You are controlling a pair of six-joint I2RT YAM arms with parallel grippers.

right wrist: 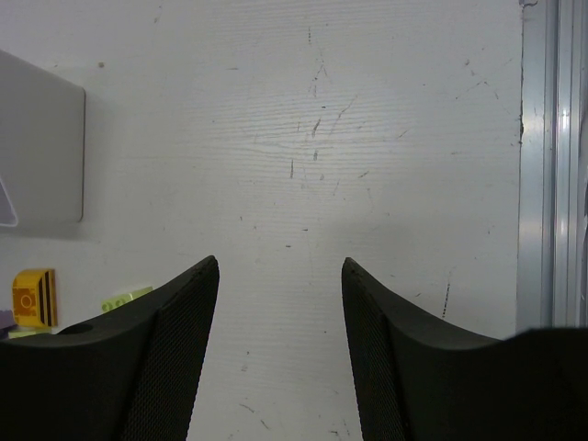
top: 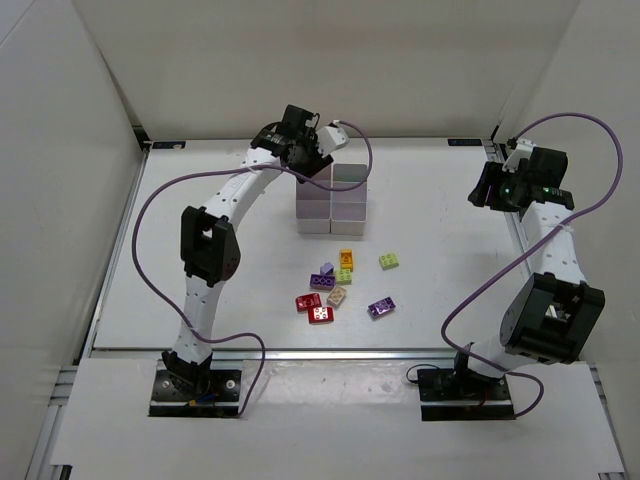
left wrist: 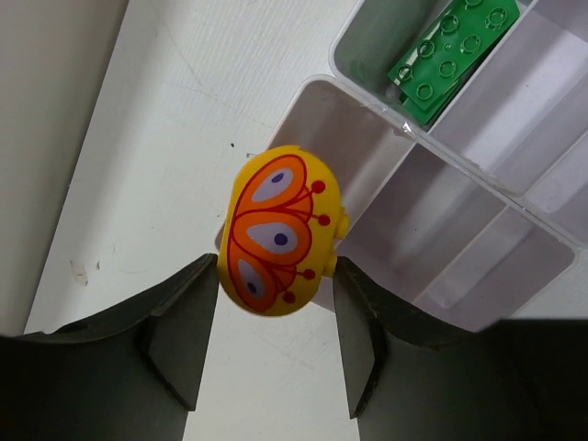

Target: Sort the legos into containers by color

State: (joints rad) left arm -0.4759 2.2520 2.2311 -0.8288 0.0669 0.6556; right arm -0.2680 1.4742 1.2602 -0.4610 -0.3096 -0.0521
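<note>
My left gripper hovers over the far left edge of the white containers. In the left wrist view it is opening around a yellow lego with an orange butterfly print, above a compartment rim. A green lego lies in one compartment. Loose legos lie in front of the containers: orange, lime, purple, tan, red, a second red and another purple. My right gripper is open and empty at the far right, well away from them.
A metal rail runs along the table's right edge, close to the right gripper. White walls enclose the table at the back and sides. The right wrist view shows a container corner, an orange lego and a lime lego at its left edge.
</note>
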